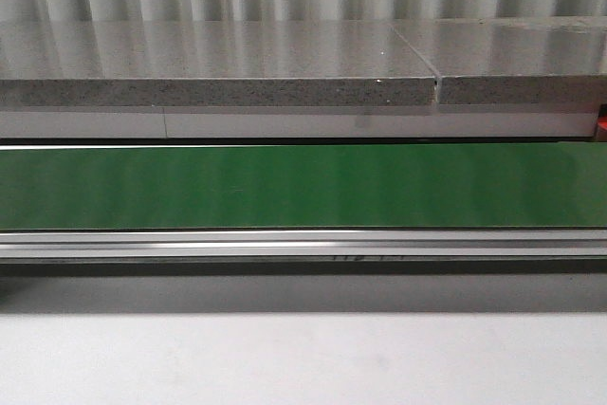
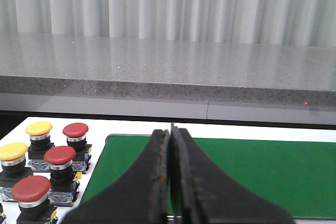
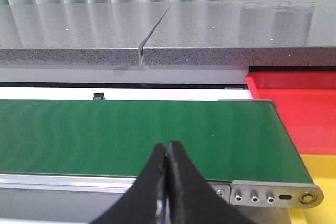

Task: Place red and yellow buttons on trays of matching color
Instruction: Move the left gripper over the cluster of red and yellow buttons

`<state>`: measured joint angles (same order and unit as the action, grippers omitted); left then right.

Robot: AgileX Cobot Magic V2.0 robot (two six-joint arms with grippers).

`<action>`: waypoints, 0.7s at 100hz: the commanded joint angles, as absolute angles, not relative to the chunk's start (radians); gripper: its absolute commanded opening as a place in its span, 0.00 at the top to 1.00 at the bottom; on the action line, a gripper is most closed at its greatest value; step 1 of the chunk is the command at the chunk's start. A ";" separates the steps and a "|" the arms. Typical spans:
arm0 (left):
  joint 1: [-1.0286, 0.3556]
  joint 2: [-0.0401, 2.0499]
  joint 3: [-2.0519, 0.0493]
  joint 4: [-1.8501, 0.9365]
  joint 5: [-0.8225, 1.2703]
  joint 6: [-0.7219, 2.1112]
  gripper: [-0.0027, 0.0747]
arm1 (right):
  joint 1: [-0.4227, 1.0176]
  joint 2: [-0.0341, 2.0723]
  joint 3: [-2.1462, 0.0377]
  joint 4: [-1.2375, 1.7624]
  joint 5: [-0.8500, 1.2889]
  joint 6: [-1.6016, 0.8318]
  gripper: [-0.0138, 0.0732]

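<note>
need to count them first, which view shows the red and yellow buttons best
The left wrist view: red buttons and yellow buttons stand clustered beside the green belt. The front and right wrist views show none.

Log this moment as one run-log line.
left gripper: shut, empty | right gripper: shut, empty | red and yellow mushroom-head push buttons: untouched beside green conveyor belt | red plastic tray, yellow plastic tray: no buttons visible

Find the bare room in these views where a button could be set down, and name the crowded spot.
Free: the green conveyor belt, bare between its metal rails; the red tray and yellow tray past its end. Crowded: the cluster of red and yellow buttons beside the belt.
</note>
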<state>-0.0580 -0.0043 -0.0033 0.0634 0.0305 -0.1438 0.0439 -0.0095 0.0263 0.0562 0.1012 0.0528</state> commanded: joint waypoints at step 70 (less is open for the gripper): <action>-0.066 0.251 -0.544 0.039 0.527 -0.143 0.99 | 0.039 -0.026 0.028 0.049 0.021 0.048 0.92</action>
